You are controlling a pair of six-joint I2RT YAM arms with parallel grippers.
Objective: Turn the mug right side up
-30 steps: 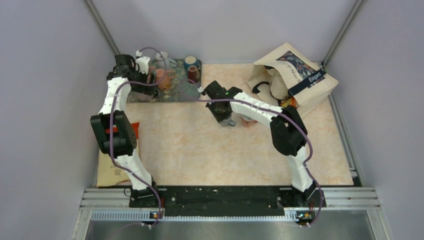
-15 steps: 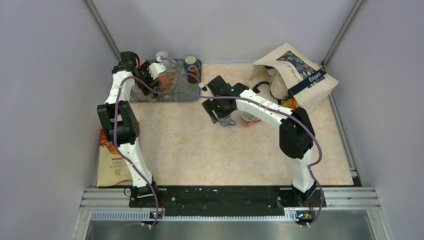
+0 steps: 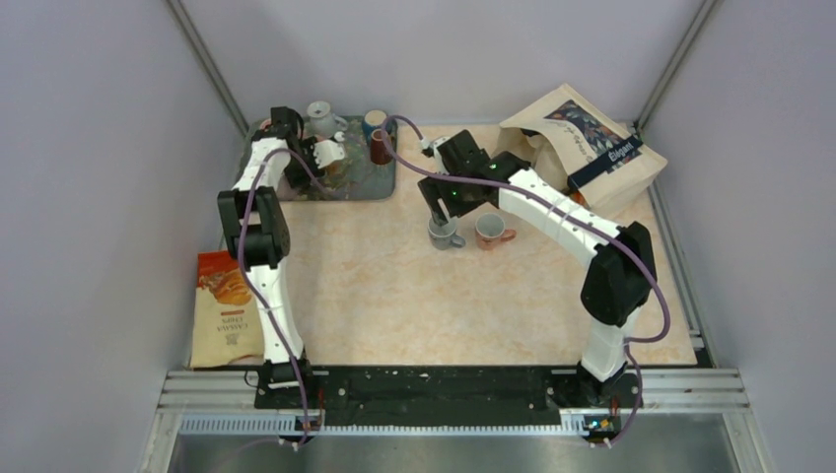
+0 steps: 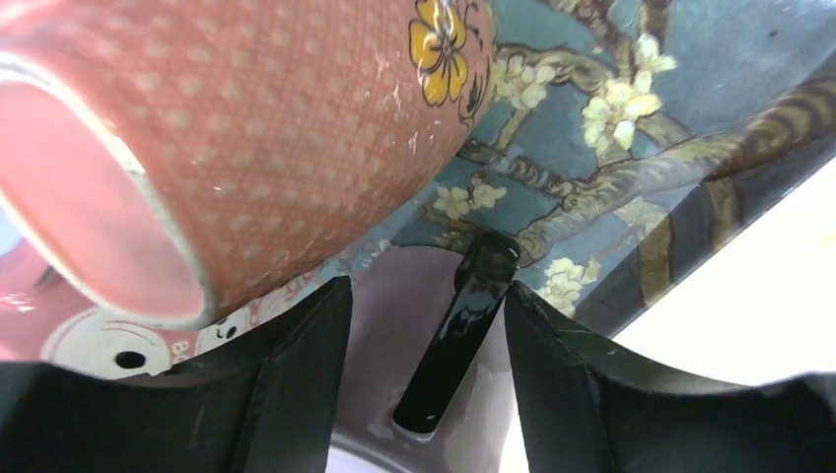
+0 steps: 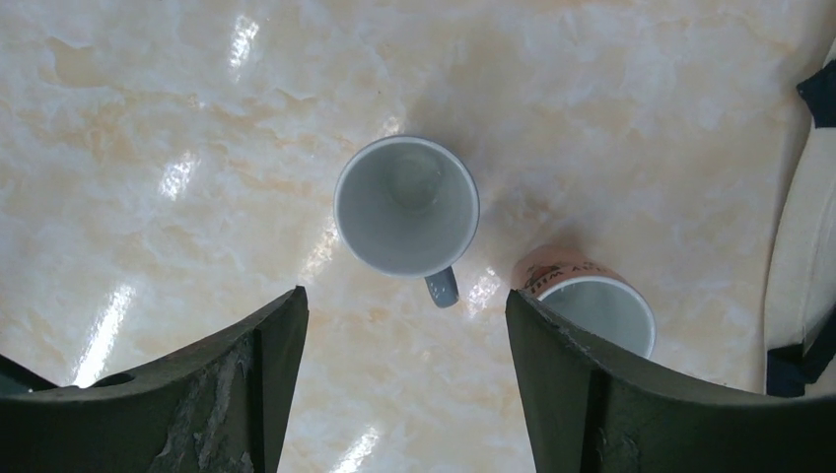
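The grey ceramic mug [image 5: 406, 205] stands upright below my spread right fingers [image 5: 404, 301]. Next I should lower onto it and grip it.

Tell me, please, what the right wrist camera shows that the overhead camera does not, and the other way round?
Only the right wrist view: a look straight down into the grey mug, whose pale inside is bare, and dark lettering on the side of the pink mug. Only the overhead view: the tray of cups at the far left, the paper bag and the snack packet. Both: the two mugs standing mouth up, side by side but apart, on the table, with the right gripper open above the grey one.
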